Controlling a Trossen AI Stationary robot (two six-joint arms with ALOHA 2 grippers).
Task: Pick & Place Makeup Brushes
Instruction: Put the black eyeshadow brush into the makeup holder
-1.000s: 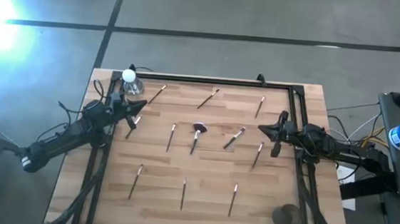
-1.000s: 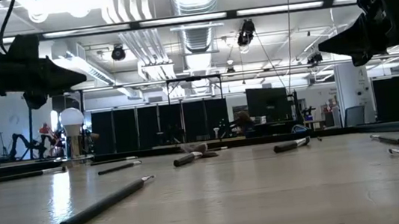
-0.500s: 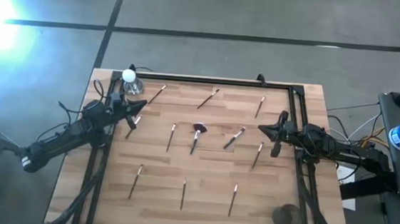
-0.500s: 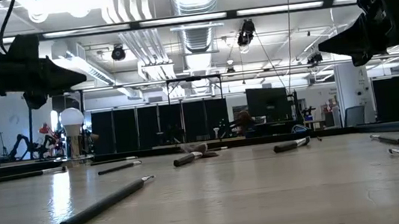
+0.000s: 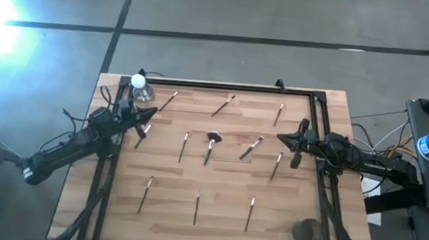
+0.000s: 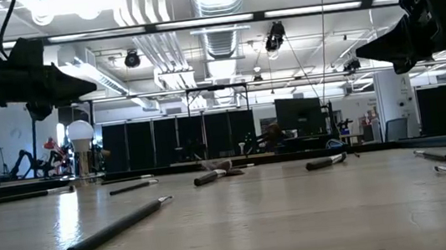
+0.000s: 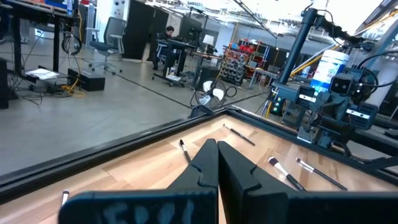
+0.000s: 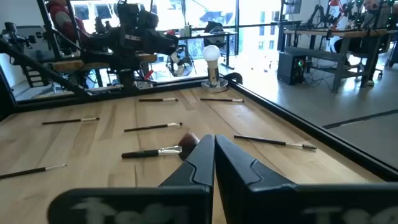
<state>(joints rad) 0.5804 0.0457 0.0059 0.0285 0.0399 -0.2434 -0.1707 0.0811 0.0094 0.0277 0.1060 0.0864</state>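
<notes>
Nothing has moved: left gripper (image 5: 154,112) and right gripper (image 5: 278,137) stay pinched shut and empty above the table (image 5: 168,216), makeup brushes (image 5: 210,147) lying scattered

Pale, smooth wooden table (image 5: 223,205) with visible grain; matt black frame (image 5: 225,86).

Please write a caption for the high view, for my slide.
Thin makeup brushes lie scattered on the wooden table; shut left gripper and shut right gripper wait at opposite sides.

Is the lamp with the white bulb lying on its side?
No, the lamp stands upright at the table's corner, its bulb on top.
</notes>
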